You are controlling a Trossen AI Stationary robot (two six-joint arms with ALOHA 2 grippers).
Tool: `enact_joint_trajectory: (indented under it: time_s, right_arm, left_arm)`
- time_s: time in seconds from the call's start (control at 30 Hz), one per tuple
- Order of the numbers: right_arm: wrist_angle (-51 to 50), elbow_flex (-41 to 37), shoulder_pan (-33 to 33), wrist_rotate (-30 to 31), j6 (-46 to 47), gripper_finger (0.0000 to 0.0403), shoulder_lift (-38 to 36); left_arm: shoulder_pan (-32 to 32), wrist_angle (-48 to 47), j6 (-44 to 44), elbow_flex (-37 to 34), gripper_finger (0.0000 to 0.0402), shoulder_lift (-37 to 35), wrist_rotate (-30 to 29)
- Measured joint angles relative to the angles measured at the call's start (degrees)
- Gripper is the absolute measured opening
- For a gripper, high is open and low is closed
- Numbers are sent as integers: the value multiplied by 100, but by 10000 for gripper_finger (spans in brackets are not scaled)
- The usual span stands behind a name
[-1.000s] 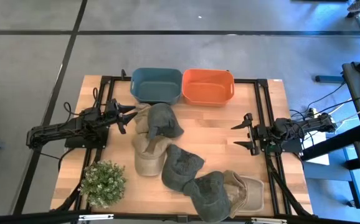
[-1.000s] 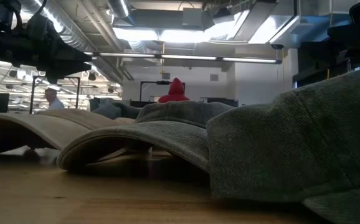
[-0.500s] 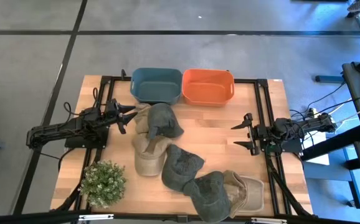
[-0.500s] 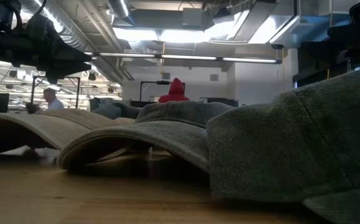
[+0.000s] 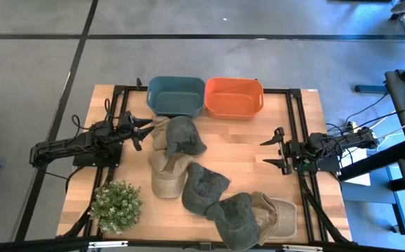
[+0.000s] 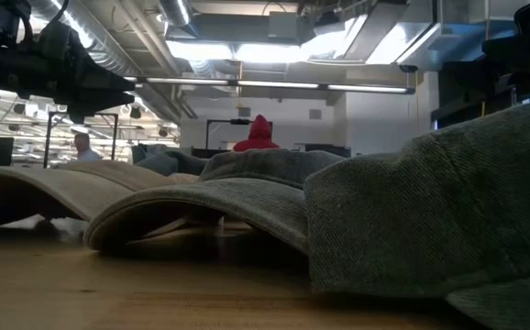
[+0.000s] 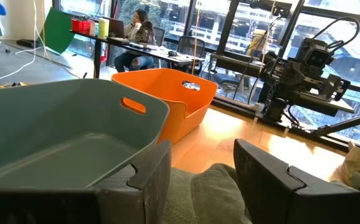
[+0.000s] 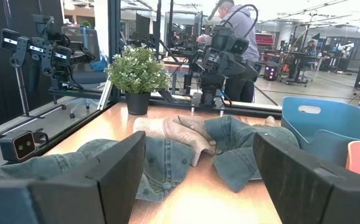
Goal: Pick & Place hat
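L gripper (image 5: 145, 130) in the air short of the hats.
I see L fingers apart with nothing between them, no grip; R gripper (image 5: 273, 150) waits, jaws wide.

Bright ceiling lights, dim backlit foreground, soft shadows

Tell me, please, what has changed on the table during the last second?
Nothing visibly changed. The left gripper stays part open in the air at the table's left side, the right gripper waits open at the table's right side, and the hats have not moved.
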Motion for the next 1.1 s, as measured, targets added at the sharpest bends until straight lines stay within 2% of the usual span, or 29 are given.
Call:
enact_joint_trajectory:
  time_s: [0.1, 0.23, 0.37, 1.1]
  right_arm:
    - [-3, 0, 0, 43, 4, 296, 0]
    - [26, 0, -26, 1734, -145, 296, 42]
    - [55, 1, -24, 2593, -146, 296, 43]
    - [52, 0, -23, 2688, -151, 296, 44]
  left_arm:
    - [1, -2, 1, 0, 169, 0, 0]
    - [-1, -1, -1, 0, 169, 0, 0]
    - [0, 0, 1, 0, 169, -1, 0]
    - [1, 0, 0, 0, 169, 0, 0]
